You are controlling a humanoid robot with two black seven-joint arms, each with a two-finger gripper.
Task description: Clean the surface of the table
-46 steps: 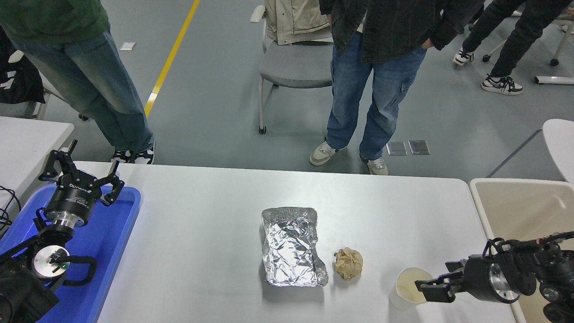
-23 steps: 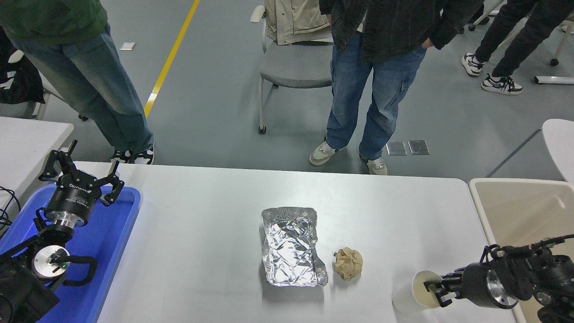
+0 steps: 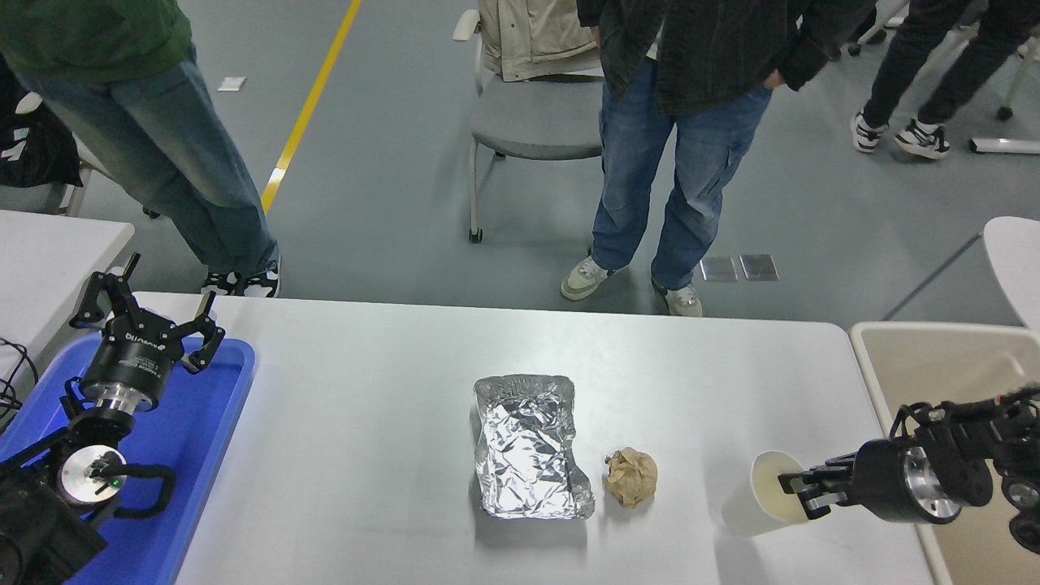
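The table surface (image 3: 366, 406) is a wide matte white top. On it lie a crumpled foil tray (image 3: 528, 447) at the middle and a brown paper ball (image 3: 631, 477) just right of it. My right gripper (image 3: 799, 493) comes in from the right edge and is shut on the rim of a white paper cup (image 3: 751, 504). The cup is tilted, with its mouth towards the gripper, at the table's front right. I cannot tell whether its base touches the table. My left gripper (image 3: 146, 318) is open and parked over the blue tray (image 3: 219, 406) at the lower left.
A beige bin (image 3: 942, 366) stands against the table's right end. Smaller white tables are at the far left (image 3: 49, 252) and far right (image 3: 1016, 252). People stand at the far side, around a grey chair (image 3: 532, 122).
My right gripper closed on the cup's rim and tipped the cup over towards itself. The left arm has not moved.
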